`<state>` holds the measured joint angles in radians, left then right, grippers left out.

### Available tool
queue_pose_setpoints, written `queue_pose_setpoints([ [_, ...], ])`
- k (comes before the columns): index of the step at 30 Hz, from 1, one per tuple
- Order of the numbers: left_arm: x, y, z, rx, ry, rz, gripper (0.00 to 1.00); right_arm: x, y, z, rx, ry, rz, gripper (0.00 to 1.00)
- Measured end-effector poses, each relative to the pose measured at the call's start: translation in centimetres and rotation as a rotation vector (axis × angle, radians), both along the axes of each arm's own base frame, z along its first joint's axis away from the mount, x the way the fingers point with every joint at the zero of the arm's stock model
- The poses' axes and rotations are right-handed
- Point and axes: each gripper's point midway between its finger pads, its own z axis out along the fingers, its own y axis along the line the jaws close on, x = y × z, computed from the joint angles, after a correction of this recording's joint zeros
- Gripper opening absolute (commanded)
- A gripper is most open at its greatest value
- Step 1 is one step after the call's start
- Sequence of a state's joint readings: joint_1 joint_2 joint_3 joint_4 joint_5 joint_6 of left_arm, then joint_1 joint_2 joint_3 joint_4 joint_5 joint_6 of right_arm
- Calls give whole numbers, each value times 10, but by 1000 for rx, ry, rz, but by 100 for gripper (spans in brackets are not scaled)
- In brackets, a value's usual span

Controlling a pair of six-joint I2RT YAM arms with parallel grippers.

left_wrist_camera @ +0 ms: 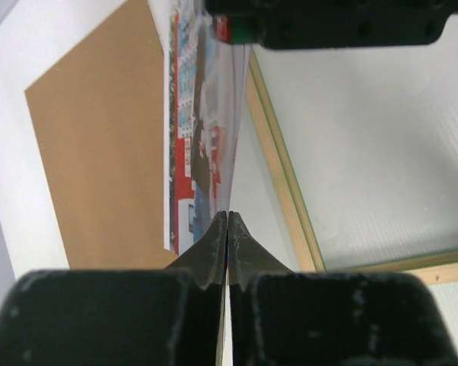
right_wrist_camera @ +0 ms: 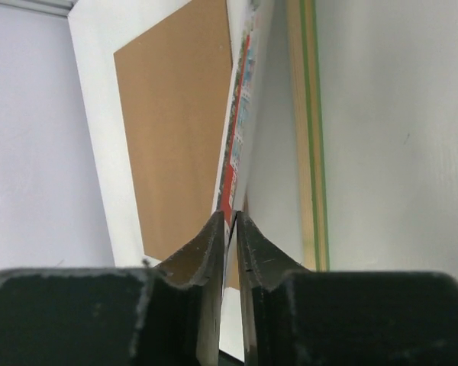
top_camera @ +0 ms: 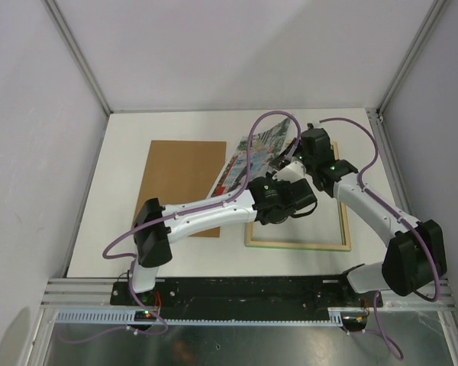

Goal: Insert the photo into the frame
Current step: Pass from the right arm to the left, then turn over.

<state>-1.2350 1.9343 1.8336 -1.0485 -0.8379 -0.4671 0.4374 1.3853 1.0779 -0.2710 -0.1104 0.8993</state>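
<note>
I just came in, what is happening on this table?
Both arms hold the photo together: the left gripper and the right gripper each have jaws shut on its edge. It is held tilted between the brown board and the frame, which lies flat on the table. It is not yet in the frame.

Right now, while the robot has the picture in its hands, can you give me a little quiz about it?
1. True or false: the photo lies flat inside the frame.
2. What lies on the table to the left of the frame? A) a brown board B) a blue cup C) a book
3. Fill in: the photo is pinched by ___ grippers.
Key: 1 false, it is held tilted. 2 A. 3 two: the left gripper and the right gripper are both shut on it.
</note>
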Motion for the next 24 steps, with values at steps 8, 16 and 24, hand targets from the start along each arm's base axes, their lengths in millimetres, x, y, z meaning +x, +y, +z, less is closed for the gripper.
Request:
queue_pose_setpoints([
  [8,19,-3,44,0,-119,20,0,-2,-14,56,-14,-118,-22,71],
  [16,39,-51,142,-214,-264,-27,0,-45,-132,195,-30,-466,-363,80],
  [24,90,-37,160,-534,-153,31,0,-118,-197,275,-23,-708,-598,84],
])
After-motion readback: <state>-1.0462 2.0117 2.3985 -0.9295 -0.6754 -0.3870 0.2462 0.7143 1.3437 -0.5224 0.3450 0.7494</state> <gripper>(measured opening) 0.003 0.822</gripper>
